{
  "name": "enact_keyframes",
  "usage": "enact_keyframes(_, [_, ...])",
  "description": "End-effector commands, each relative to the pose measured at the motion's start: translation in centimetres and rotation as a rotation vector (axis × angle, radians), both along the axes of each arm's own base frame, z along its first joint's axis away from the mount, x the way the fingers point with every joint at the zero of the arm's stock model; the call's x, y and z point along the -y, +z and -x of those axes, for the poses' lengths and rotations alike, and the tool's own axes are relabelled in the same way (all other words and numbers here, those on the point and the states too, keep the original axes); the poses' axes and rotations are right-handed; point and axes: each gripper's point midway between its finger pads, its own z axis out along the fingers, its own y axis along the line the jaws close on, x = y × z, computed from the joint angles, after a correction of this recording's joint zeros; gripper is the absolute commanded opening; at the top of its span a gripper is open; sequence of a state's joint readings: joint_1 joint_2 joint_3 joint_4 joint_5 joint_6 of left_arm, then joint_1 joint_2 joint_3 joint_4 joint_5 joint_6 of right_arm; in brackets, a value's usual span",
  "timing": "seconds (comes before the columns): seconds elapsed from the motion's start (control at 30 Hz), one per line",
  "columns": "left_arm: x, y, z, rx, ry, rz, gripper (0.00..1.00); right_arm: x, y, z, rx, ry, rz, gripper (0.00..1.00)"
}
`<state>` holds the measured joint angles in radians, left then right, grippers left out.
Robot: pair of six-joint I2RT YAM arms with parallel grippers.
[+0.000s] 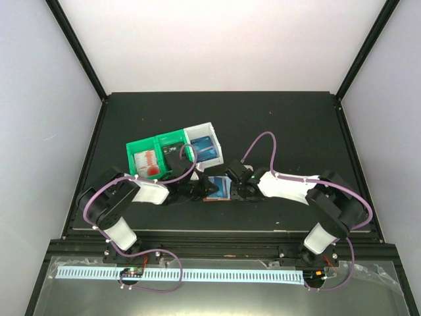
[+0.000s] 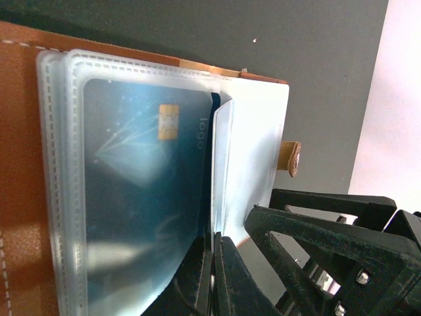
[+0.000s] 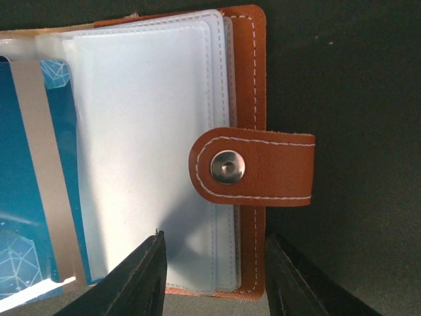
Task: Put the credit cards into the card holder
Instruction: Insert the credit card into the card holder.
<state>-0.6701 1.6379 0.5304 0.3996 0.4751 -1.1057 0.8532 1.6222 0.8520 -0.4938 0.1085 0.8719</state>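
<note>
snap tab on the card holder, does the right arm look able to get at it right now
Probably yes. In the right wrist view the snap tab lies just ahead of the open right gripper, on the card holder's leather edge, with nothing over it.

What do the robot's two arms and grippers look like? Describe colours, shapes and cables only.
Both arms are built alike: the left arm and right arm have chunky black joint housings, white cylindrical base sections and a white shell on the forearm. A purple cable loops along each arm. The left gripper and right gripper have two angular matt black fingers. No markings are readable.
</note>
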Motion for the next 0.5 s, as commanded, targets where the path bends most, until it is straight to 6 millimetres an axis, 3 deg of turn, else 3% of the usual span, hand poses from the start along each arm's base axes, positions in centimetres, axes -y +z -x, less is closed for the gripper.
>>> enact_keyframes(0.0, [0.3,-1.0,0.5,-0.044,-0.007,-0.003,0.02,-0.1,-0.9,0.7,-0.025,0.003,-0.008,0.43])
enact_keyframes(0.23, [0.7,-1.2,0.7,-0.058,-0.028,0.012,0.02,-0.8,-0.8,0.9,-0.027,0.031,-0.052,0.43])
enact_keyframes(0.47, [-1.0,-2.0,1.2,-0.098,0.064,-0.015,0.02,-0.3,-0.9,0.9,-0.025,-0.006,-0.036,0.38])
